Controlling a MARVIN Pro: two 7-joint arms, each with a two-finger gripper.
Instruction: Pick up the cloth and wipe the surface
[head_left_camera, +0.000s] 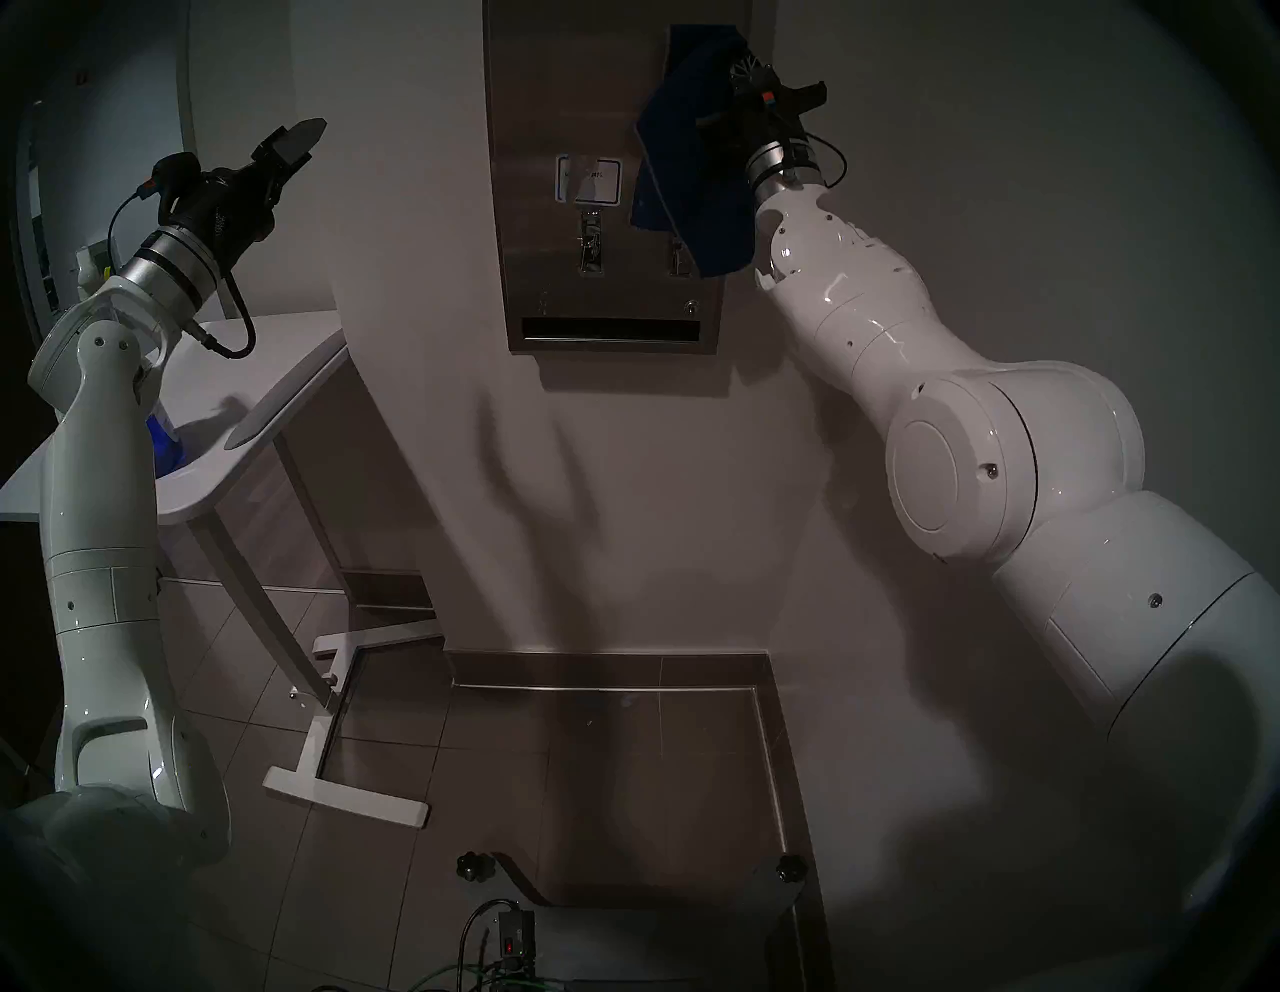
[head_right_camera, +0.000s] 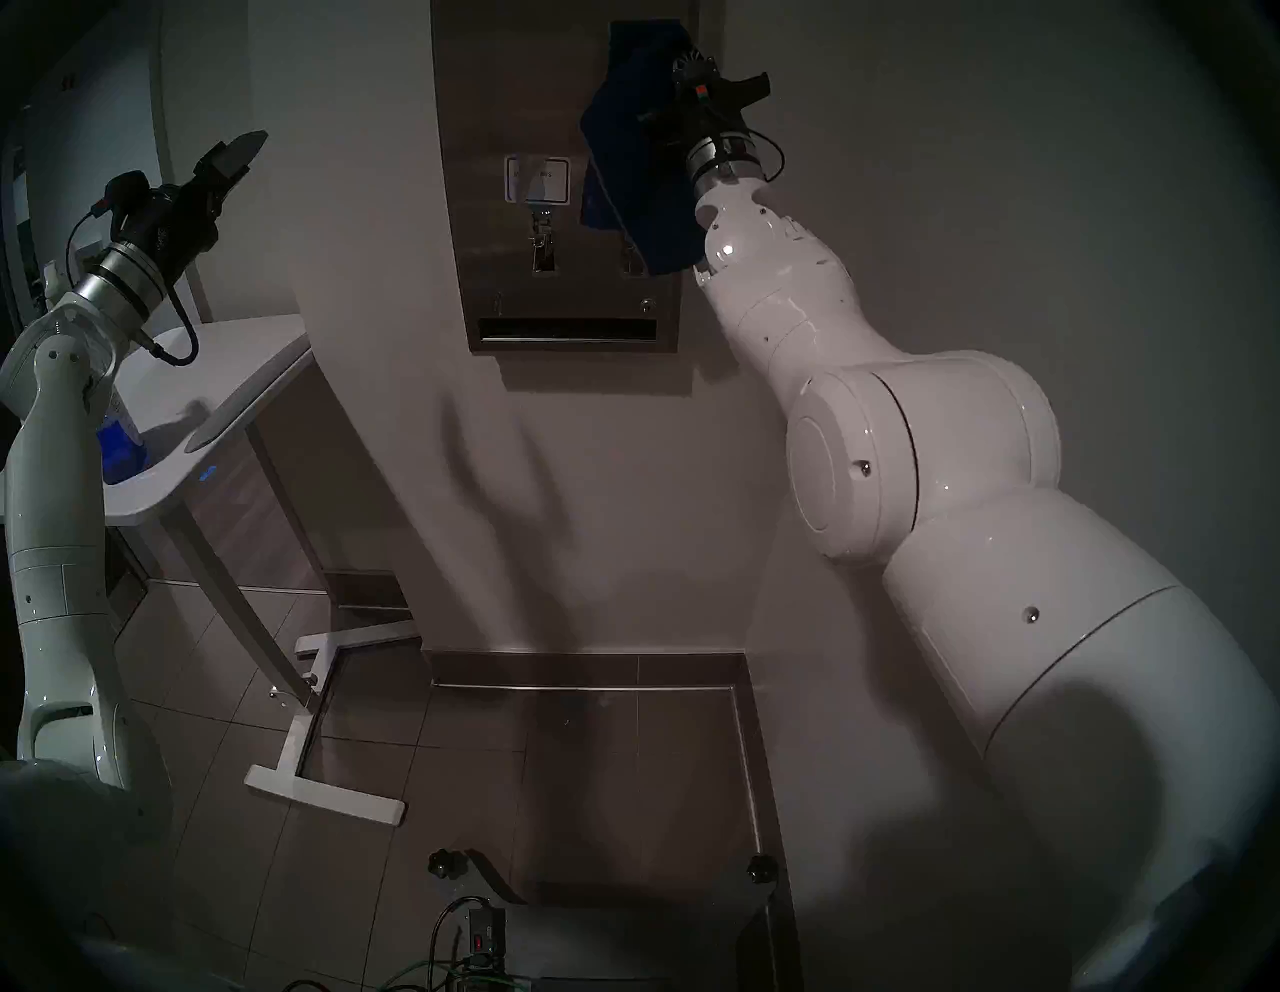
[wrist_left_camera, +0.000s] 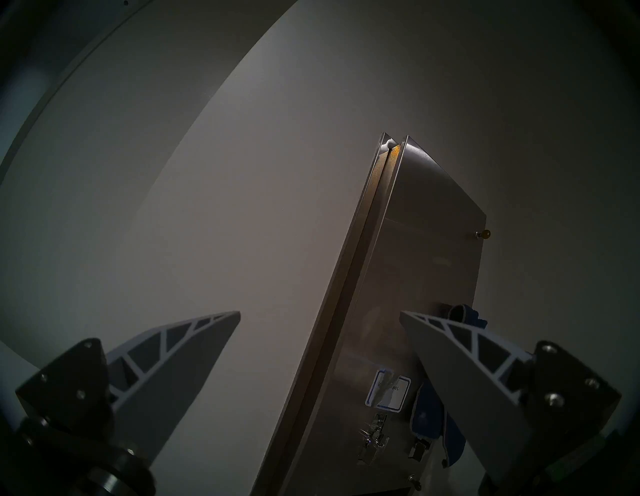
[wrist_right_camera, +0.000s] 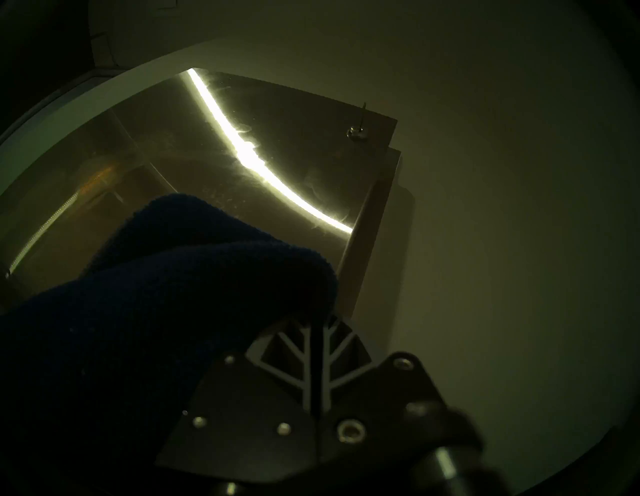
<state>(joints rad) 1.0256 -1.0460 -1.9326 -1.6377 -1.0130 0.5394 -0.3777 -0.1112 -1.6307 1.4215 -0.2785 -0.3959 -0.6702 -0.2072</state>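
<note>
The dark navy-blue cloth (head_left_camera: 682, 163) hangs from my right gripper (head_left_camera: 741, 69) against the upper right of the brushed steel dispenser front (head_left_camera: 554, 104). In the right wrist view the gripper (wrist_right_camera: 320, 324) is shut on a bunched fold of the cloth (wrist_right_camera: 156, 294), which lies on the steel front (wrist_right_camera: 294, 145). The cloth covers the right lever's top; the left lever (head_left_camera: 589, 239), the label (head_left_camera: 589, 179) and the bottom slot (head_left_camera: 609, 329) show. My left gripper (head_left_camera: 305, 138) is open and empty, raised left of the dispenser (wrist_left_camera: 433, 259), with nothing between its fingers (wrist_left_camera: 320, 313).
A white rounded table (head_left_camera: 277, 360) stands at the left under my left arm, with a blue object (head_left_camera: 166, 450) on it. Its white foot (head_left_camera: 346, 796) lies on the tiled floor. A small key lock (wrist_right_camera: 356, 131) sticks out near the dispenser's top corner.
</note>
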